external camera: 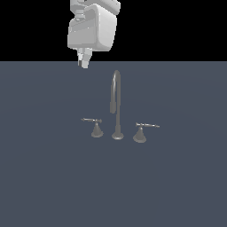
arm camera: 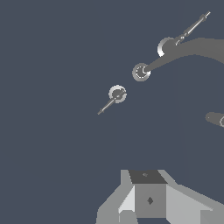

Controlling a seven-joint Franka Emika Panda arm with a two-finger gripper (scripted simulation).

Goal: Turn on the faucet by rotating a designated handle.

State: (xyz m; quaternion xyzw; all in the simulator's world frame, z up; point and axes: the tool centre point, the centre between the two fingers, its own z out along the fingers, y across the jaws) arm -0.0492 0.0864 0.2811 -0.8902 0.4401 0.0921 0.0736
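Toward the exterior view's left, the gripper [external camera: 84, 60] is seen hanging high above the tabletop [external camera: 44, 177], well apart from everything below; its fingers appear drawn close together with nothing between them, and the wrist view shows only the finger block, not the tips, so a fully closed state is judged rather than confirmed. Below and slightly to the exterior view's right of it stands the handle [external camera: 94, 125], the smaller lever with its thin rod pointing toward the exterior view's left from a narrow cone base; in the wrist view it [arm camera: 114, 97] lies well clear of the gripper. The step in hand is judged to be the approach. It would be done well if the gripper were lowered beside the rod's outer end rather than over the cone, so that a sideways push gives the most leverage and the rod is swept about its base. Further right rises the faucet [external camera: 116, 104], its gooseneck spout between the two levers; it should be kept clear during descent. At the far right, the twin handle [external camera: 142, 131] with the wider cone should be left untouched.
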